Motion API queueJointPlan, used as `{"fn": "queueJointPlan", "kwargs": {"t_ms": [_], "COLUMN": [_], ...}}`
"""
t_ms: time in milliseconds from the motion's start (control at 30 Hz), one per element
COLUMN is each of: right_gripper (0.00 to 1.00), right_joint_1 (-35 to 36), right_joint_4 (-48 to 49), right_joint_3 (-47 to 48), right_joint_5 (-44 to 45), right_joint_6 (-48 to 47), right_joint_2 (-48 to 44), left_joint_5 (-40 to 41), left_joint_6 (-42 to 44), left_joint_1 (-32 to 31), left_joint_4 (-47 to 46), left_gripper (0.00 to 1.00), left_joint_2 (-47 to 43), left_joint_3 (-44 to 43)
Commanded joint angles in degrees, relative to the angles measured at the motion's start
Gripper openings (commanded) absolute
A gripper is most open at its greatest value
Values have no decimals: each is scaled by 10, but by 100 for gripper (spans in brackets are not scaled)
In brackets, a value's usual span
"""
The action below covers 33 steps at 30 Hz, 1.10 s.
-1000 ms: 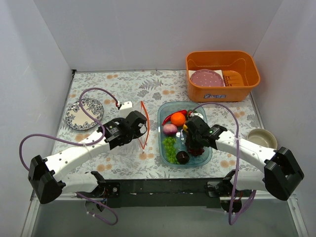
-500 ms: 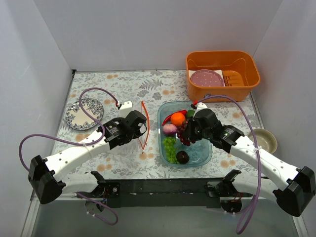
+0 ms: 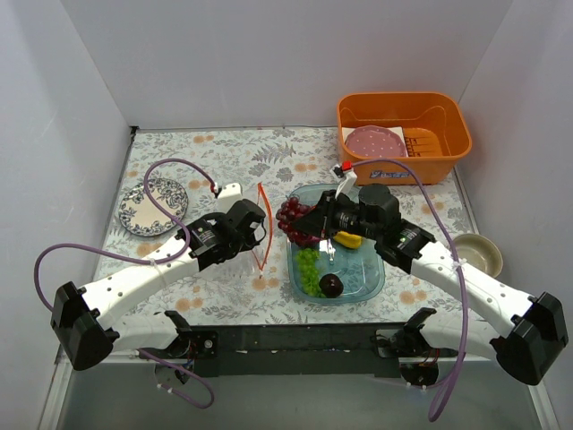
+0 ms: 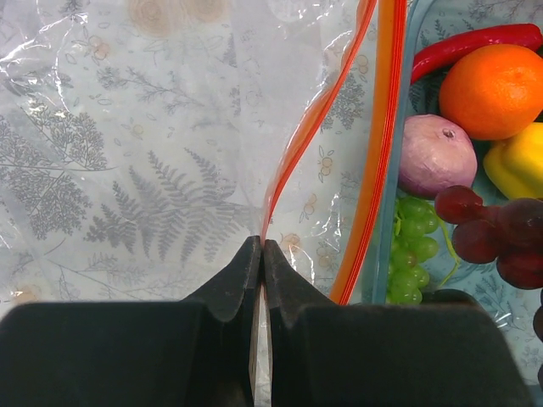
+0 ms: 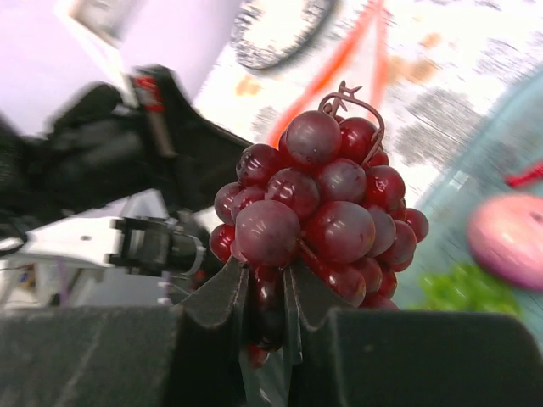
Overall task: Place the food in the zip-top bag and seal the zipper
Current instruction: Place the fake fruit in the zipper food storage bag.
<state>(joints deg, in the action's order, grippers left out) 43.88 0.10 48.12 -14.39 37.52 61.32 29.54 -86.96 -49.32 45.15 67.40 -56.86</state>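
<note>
Left gripper [image 4: 259,248], jaws pinched tight, on an arm stretched forward and rightward; right gripper [image 5: 265,284], jaws clamped, pointed leftward toward it.

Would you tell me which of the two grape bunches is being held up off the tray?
The dark purple grapes, clamped in the right gripper and raised in the air; the green grapes lie loose in the blue tray.

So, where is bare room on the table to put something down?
Bare cloth lies at the far side, between the patterned plate and the orange basket. The middle is crowded: the left hand pinches the bag beside the blue tray, and the right hand holds dark grapes there.
</note>
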Motion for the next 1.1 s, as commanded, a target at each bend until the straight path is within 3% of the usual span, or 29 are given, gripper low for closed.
{"fn": "queueJointPlan", "kwargs": {"t_ms": [0,200,667,800,1067], "right_gripper": [1,2,2,1,1], "right_joint_1": [-1,-1,-1,-1,2], "right_joint_4": [206,329,380,364,188], "right_joint_3": [1,-30,-67,-53,13], "right_joint_5": [-85,-122,-130,-139,-84], "right_joint_6": [54,91,105,99,39], "right_joint_2": [14,42,131,163,198], "left_joint_5": [-9,-19,-27,-30,-12], "left_joint_6": [12,7,-8,-13,-23], "left_joint_1": [3,3,4,3,3], "left_joint_4": [-21,-33,-44,-38,-19], "left_gripper": [0,0,0,0,0], "left_joint_2": [-16,-27,-68,-77,-87], "left_joint_3": [-4,5,21,17,-4]}}
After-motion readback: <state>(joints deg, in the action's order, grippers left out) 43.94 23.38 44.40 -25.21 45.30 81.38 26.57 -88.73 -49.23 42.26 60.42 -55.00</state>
